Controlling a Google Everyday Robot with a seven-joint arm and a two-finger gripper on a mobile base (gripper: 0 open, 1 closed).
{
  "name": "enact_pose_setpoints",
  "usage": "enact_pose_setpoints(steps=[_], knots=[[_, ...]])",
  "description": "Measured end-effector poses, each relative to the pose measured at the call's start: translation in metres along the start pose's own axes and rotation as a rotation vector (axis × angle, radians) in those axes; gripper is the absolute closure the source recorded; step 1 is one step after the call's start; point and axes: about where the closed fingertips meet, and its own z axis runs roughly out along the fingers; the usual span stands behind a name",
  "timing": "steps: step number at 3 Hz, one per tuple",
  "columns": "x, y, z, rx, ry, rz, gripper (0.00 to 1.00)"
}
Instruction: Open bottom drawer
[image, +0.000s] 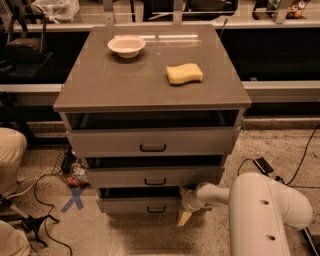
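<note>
The bottom drawer (137, 204) is the lowest of three grey fronts in the cabinet, with a small black bar handle (156, 209) at its centre. It stands slightly pulled out, with a dark gap above it. My gripper (184, 216) is at the drawer's right end, low near the floor, to the right of the handle. Its pale fingers point down and left. The white arm (260, 210) reaches in from the lower right and hides the drawer's right corner.
The middle drawer (152, 176) and top drawer (150, 141) also stand slightly out. A white bowl (126, 46) and a yellow sponge (184, 73) lie on the cabinet top. Cables, a blue floor cross (74, 198) and small clutter lie left of the cabinet.
</note>
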Motion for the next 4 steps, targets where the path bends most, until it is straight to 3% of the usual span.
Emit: enact_pose_setpoints(steps=[1, 2, 4], knots=[[0.002, 0.003, 0.008, 0.002, 0.038, 0.002, 0.0], [0.001, 0.005, 0.014, -0.002, 0.034, -0.001, 0.16], [0.003, 0.008, 0.012, 0.009, 0.01, 0.004, 0.63]])
